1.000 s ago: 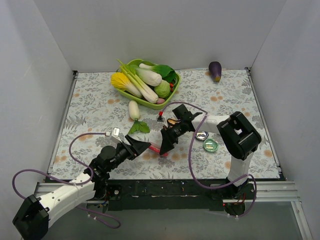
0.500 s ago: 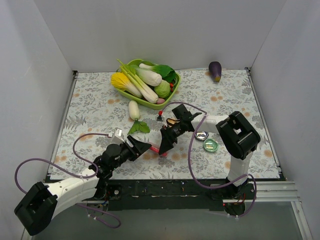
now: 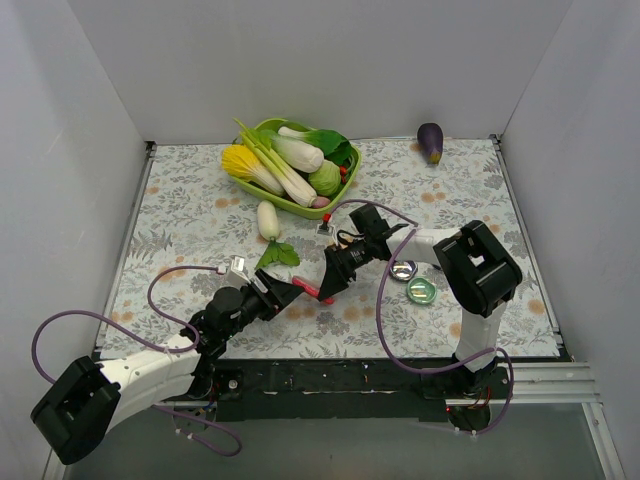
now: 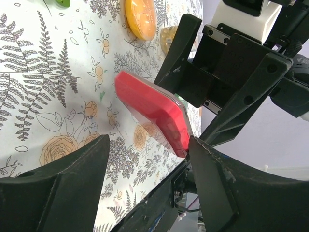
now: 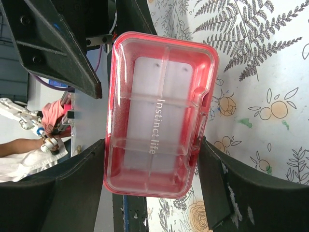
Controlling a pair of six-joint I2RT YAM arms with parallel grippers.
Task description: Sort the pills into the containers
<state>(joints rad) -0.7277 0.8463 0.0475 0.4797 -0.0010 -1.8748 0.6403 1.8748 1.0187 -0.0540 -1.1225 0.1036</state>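
Box (image 5: 159, 113) in right hand (image 5: 152, 147), left hand (image 4: 147, 152) spread

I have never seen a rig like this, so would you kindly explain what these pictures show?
These are two robot arms bolted at the near edge of a table with a flowery cloth. The wide picture comes from a fixed camera above and behind them. The other two come from a small camera on each wrist, so each shows that arm's own fingers. The right pincer grips a flat pink-red box with compartments and holds it tilted. The left pincer is open and points at the box. Farther back are a green bowl of vegetables, a white radish and an aubergine. I cannot make out any pills.
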